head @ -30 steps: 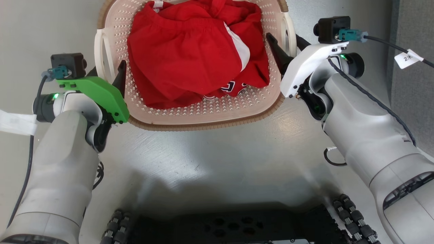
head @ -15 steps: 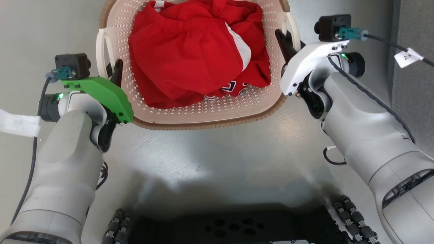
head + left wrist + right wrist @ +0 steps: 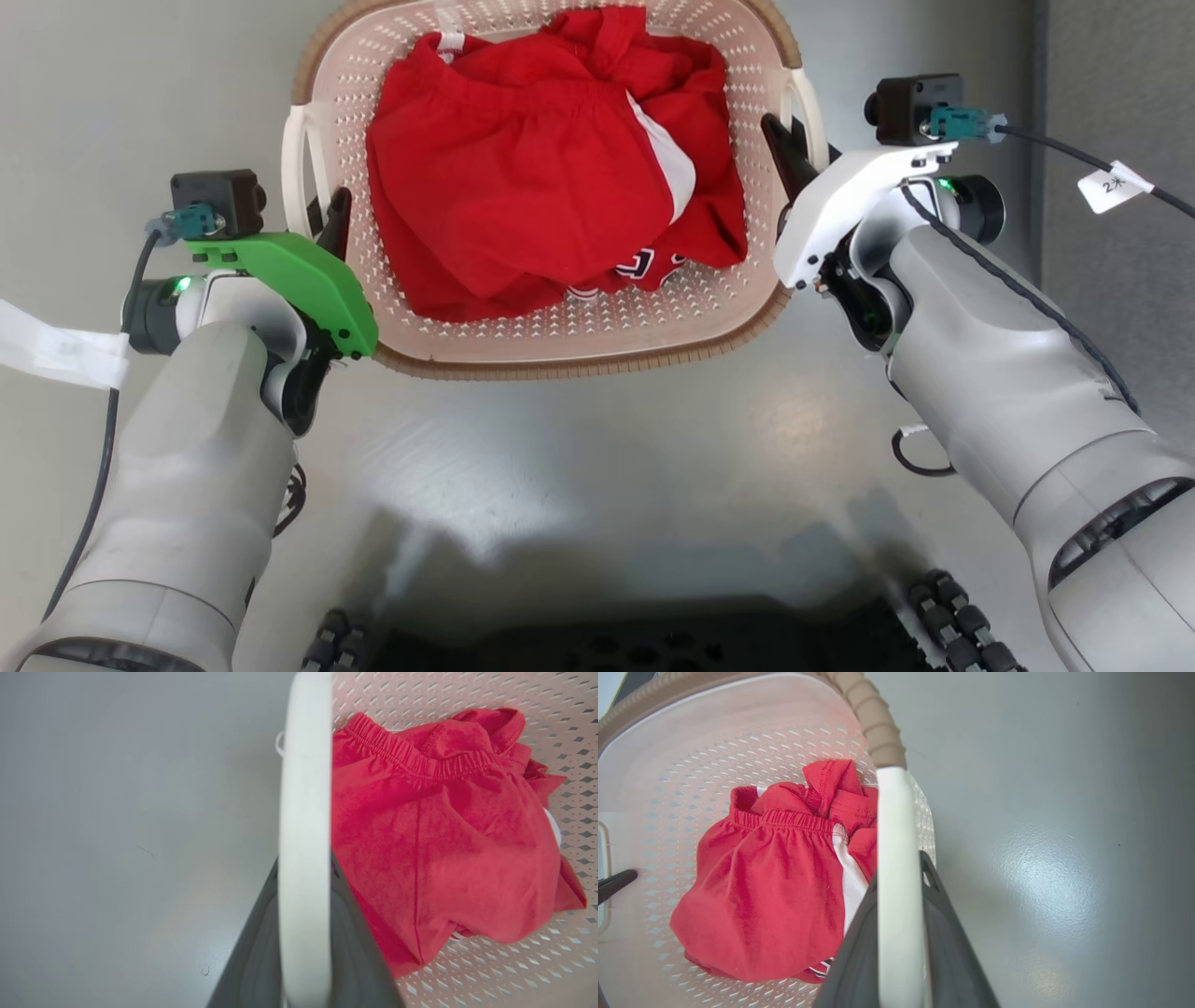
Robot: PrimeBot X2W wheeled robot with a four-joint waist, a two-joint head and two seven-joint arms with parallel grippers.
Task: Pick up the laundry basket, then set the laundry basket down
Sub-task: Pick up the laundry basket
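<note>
Head view, nearest first: dark wheeled base (image 3: 607,644) at the bottom edge, then bare grey floor (image 3: 597,448). Further out, laundry basket (image 3: 579,347) straight ahead between both arms, gripped at each side; resting or lifted, cannot tell. Left gripper (image 3: 327,213) closed around the left loop handle (image 3: 292,168), one dark finger on each side of the white band, as seen in left wrist view. Right gripper (image 3: 799,149) clamped the same way on the right loop handle (image 3: 814,103). Inside, crumpled red garment (image 3: 523,196) with a white stripe.
</note>
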